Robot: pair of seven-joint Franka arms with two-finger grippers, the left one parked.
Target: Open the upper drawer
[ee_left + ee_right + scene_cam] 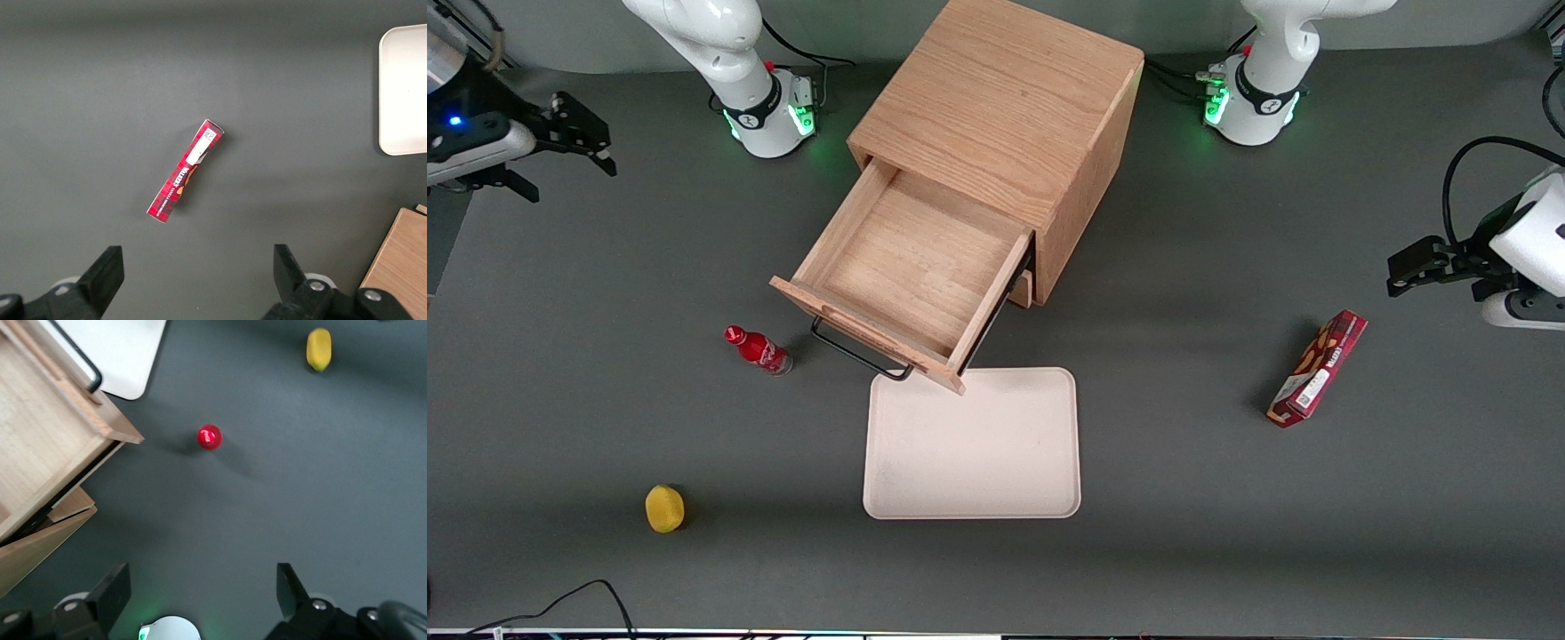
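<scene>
The upper drawer of the oak cabinet stands pulled far out, its shallow wooden tray bare inside. Its thin black wire handle hangs on the front panel, just above the edge of a white tray. My right gripper hovers well away from the cabinet, toward the working arm's end of the table, open and holding nothing. In the right wrist view the gripper has its fingers wide apart over bare table, with the open upper drawer and its handle off to one side.
A small red bottle stands upright beside the drawer front. A yellow object lies nearer the front camera. The white tray lies in front of the drawer. A red snack box lies toward the parked arm's end.
</scene>
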